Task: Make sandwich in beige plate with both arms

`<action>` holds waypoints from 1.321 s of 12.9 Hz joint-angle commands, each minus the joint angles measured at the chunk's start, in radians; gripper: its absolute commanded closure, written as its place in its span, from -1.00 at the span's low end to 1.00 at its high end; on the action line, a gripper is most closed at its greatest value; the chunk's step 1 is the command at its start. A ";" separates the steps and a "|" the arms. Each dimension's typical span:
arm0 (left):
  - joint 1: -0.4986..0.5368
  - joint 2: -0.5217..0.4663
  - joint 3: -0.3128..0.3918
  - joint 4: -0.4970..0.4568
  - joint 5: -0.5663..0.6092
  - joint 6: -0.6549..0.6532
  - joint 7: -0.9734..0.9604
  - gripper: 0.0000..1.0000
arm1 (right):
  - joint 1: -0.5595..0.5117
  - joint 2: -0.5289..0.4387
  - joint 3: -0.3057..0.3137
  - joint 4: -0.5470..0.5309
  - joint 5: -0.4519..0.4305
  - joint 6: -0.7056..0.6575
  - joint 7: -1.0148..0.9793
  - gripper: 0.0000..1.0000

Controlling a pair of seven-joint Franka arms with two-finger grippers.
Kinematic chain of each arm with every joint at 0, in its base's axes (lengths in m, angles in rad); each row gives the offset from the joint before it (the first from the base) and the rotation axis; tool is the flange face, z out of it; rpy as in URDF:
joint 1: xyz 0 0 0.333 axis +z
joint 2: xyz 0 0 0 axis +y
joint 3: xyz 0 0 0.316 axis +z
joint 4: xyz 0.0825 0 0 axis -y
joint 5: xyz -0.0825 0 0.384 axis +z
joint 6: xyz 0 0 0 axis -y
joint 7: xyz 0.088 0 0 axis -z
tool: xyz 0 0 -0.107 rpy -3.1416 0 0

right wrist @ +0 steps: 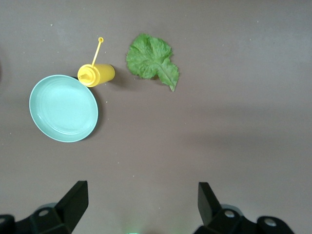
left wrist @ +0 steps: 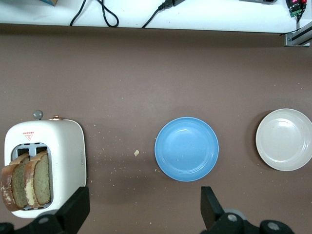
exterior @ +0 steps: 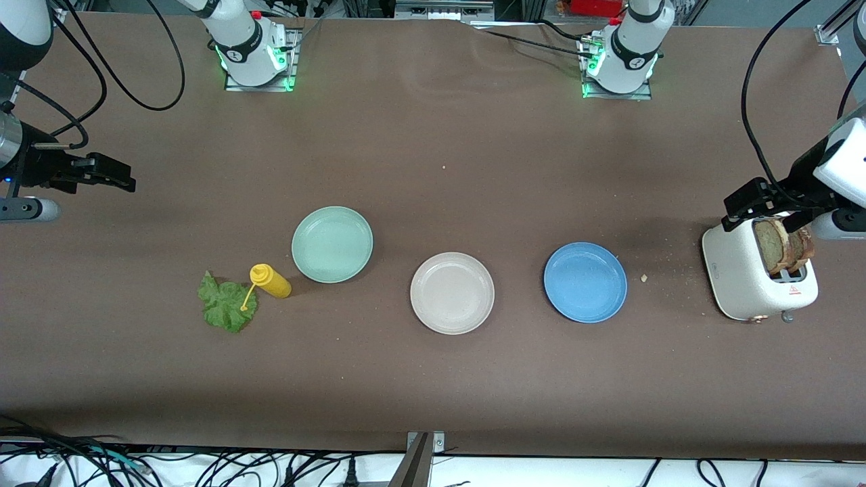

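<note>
The round beige plate [exterior: 452, 293] [left wrist: 284, 139] lies bare at the middle of the table. No sandwich is in view. Two brown-crusted bread slices [exterior: 781, 245] [left wrist: 27, 180] stand in the white toaster [exterior: 741, 284] [left wrist: 63, 146] at the left arm's end. A ruffled green lettuce leaf [exterior: 226, 302] [right wrist: 151, 58] lies flat toward the right arm's end. My left gripper [exterior: 763, 215] [left wrist: 144, 197] hangs open in the air by the toaster, holding nothing. My right gripper [exterior: 116, 174] [right wrist: 141, 195] hangs open and empty over bare table at the right arm's end.
A yellow squeeze bottle [exterior: 270, 281] [right wrist: 96, 74] lies on its side, touching the lettuce with its cap strap. A mint-green plate [exterior: 331, 244] [right wrist: 63, 108] sits beside it. A blue plate [exterior: 585, 282] [left wrist: 186, 148] lies between the beige plate and the toaster. Crumbs dot the table near the toaster.
</note>
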 commanded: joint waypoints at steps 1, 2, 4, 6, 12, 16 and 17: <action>0.005 -0.002 -0.003 0.011 -0.004 -0.008 0.015 -1.00 | 0.001 -0.018 -0.002 -0.019 -0.002 -0.024 -0.006 -1.00; 0.006 -0.002 -0.003 0.012 -0.004 -0.008 0.013 -1.00 | 0.001 -0.019 -0.003 -0.026 -0.002 -0.021 -0.006 -1.00; 0.008 -0.004 -0.003 0.011 -0.004 -0.009 0.013 -1.00 | 0.001 -0.022 0.000 -0.030 -0.002 -0.023 -0.006 -1.00; 0.006 -0.002 -0.003 0.011 -0.004 -0.009 0.013 -1.00 | 0.002 -0.022 0.001 -0.031 -0.002 -0.021 -0.006 -1.00; 0.008 -0.002 -0.003 0.011 -0.008 -0.009 0.015 -1.00 | -0.002 -0.021 0.038 -0.023 -0.002 -0.012 -0.005 -1.00; 0.008 -0.001 -0.003 0.011 -0.008 -0.009 0.015 -1.00 | 0.004 -0.025 0.034 -0.030 -0.019 0.006 -0.009 -1.00; 0.009 -0.001 -0.003 0.011 -0.008 -0.009 0.015 -1.00 | -0.004 -0.021 0.044 -0.025 -0.033 0.006 -0.008 -1.00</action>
